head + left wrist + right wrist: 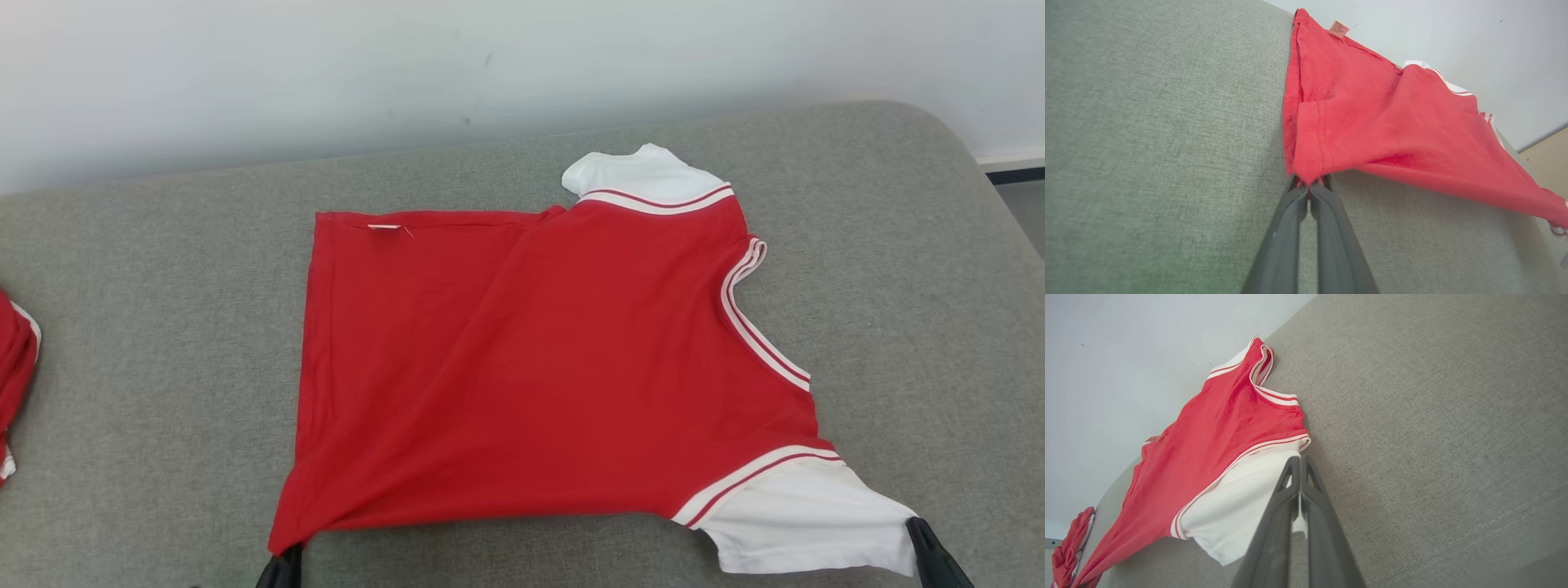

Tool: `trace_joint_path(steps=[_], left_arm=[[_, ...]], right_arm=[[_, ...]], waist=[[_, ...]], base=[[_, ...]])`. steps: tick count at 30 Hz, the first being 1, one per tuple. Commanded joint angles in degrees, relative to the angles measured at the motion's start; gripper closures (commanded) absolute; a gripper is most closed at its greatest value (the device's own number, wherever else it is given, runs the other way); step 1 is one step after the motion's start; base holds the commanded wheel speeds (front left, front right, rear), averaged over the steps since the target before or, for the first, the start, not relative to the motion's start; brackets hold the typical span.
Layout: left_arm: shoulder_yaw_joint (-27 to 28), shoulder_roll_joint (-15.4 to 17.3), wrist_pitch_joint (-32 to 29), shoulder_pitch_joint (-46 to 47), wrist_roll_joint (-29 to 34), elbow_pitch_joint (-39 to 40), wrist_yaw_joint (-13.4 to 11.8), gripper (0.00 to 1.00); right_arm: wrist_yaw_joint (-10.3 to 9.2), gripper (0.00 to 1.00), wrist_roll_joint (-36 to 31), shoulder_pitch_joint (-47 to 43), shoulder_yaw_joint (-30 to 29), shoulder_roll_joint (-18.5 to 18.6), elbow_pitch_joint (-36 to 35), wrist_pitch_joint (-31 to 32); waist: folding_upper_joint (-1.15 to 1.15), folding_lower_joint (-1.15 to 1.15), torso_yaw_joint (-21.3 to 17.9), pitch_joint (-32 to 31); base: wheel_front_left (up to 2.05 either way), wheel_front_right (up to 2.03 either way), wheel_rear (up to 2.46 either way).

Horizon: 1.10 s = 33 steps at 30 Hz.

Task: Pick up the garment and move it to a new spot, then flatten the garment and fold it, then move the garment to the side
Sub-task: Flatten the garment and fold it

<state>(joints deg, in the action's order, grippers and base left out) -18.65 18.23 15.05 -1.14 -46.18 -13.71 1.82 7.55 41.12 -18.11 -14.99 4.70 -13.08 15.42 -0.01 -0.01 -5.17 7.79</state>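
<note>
The red shirt point(531, 367) lies spread in the middle of the grey cushion point(163, 367), its hem towards the robot's left and its collar point(755, 318) towards the right. Its near edge is pulled taut between the two hands at the front of the cushion. The left hand point(1309, 188) is pinched tight on the red hem corner, both dark fingers pressed together with cloth bunched at their tips. The right hand point(1299, 459) is likewise clamped closed, a sliver of white cloth showing between its fingers, on the outer corner of the near sleeve point(808, 514), which is white with red and white stripes at its seam. Both hands sit low at the near edge, fingers pointing away from the robot. The cloth next to them is raised a little off the cushion and throws a shadow beneath, while the far part rests flat. The far sleeve point(637, 175), also white, lies towards the pale wall point(326, 73). A small pinkish tag point(1338, 28) sticks out at the far hem corner; it carries tiny print that is too small to read. A second garment point(16, 384), also red, lies well apart at the cushion's left edge.
</note>
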Motion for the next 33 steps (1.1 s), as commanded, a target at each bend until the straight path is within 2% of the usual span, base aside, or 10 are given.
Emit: trace_joint_path(steps=[1,5,10,17,23,33], left_arm=[[0.1,-0.2,0.2,-0.3,0.6,0.0,0.1,1.0],[0.0,-0.8,0.2,0.6,3.3,0.6,0.6,1.0],[-1.6,0.4,0.1,3.4,7.1,-0.1,1.0,1.0],[-2.8,2.1,-2.1,10.5,9.1,-1.6,2.1,1.0],[-4.5,2.4,-4.8,18.1,9.6,-7.0,3.7,1.0],[-8.0,1.8,-5.4,27.8,9.5,-18.2,5.2,1.0]], right_arm=[[-0.14,1.0,0.5,-0.5,-0.5,-0.4,-0.2,0.2],[-0.14,1.0,1.0,0.8,-1.7,-1.0,0.3,0.9],[-0.14,1.0,0.9,4.6,-1.6,-1.3,1.2,2.1],[-0.14,1.0,-1.5,13.7,-0.2,0.3,5.6,4.2],[-0.13,1.0,-3.9,23.1,1.2,2.6,15.1,4.9],[-0.14,1.0,-5.6,37.6,5.0,5.2,32.6,-1.1]], waist=[[0.01,0.01,0.2,-0.1],[0.01,0.01,0.7,-0.1],[0.01,0.01,1.3,-0.3],[0.01,0.01,1.4,0.8],[0.01,0.01,1.4,2.3],[0.01,0.01,1.2,4.4]], base=[[0.0,0.0,0.0],[0.0,0.0,0.0],[0.0,0.0,0.0],[0.0,0.0,0.0],[0.0,0.0,0.0],[0.0,0.0,0.0]])
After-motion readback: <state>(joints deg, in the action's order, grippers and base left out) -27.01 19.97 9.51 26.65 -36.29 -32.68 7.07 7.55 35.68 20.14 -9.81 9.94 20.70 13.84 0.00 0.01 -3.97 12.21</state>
